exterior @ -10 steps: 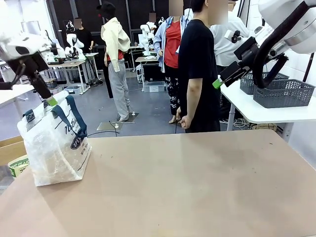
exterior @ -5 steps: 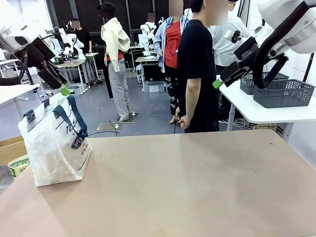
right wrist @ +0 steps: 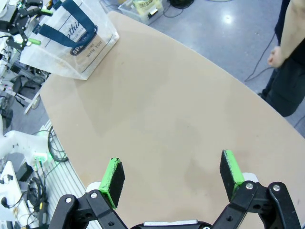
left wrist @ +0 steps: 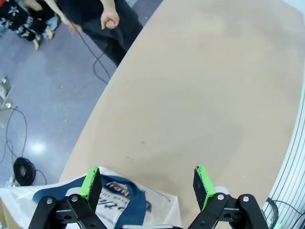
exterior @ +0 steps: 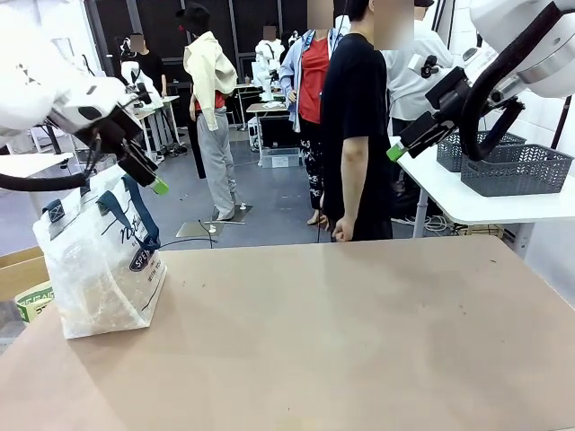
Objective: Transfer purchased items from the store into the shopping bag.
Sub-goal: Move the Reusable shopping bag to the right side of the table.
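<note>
The shopping bag (exterior: pixel 99 260) stands upright at the table's left edge, translucent white with navy handles and a round logo. The purchased items cannot be made out through its plastic. My left gripper (exterior: pixel 154 182) hangs just above the bag's right handle, off the bag. In the left wrist view the left gripper (left wrist: pixel 145 183) is open and empty, with the bag (left wrist: pixel 114 205) beneath its fingers. My right gripper (exterior: pixel 395 151) is held high at the far right, above the table. The right wrist view shows it (right wrist: pixel 172 172) open and empty, with the bag (right wrist: pixel 71 33) far off.
A person in black (exterior: pixel 357 135) stands at the far edge, one hand (exterior: pixel 341 232) low by the table. Two dark grey lattice baskets (exterior: pixel 514 169) sit on a white side table at right. The tan tabletop (exterior: pixel 341 332) is bare.
My left arm has swung to the right, from the bag's left side to above its right handle. The right arm has not moved.
</note>
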Available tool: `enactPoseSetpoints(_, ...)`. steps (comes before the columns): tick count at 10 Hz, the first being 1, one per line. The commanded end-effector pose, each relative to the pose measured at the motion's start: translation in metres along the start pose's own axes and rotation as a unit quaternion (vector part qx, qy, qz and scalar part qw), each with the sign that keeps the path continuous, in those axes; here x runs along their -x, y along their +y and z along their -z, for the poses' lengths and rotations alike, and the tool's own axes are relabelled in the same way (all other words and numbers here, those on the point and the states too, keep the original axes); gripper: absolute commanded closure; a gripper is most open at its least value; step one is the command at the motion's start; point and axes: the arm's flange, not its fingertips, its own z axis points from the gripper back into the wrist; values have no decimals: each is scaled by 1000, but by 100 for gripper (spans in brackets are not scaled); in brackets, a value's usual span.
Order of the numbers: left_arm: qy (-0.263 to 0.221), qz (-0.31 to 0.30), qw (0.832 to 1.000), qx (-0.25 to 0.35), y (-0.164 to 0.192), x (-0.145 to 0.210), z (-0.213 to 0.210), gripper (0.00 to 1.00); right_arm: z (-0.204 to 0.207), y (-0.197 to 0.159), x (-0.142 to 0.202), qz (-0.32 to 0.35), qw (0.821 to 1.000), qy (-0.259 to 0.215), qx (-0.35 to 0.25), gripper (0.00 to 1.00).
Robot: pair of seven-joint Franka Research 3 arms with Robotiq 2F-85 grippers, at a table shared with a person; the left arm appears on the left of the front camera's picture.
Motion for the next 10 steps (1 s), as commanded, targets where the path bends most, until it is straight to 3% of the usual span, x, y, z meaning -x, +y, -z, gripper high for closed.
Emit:
enactPoseSetpoints(1, -18, -4, 1000, 23, -6, -5, 1, 0, 0, 0, -1, -2, 1000, 6, 9, 0)
enactPoseSetpoints(10, -9, -3, 1000, 22, -11, -9, 5, 0, 0, 0, -1, -2, 1000, 6, 9, 0)
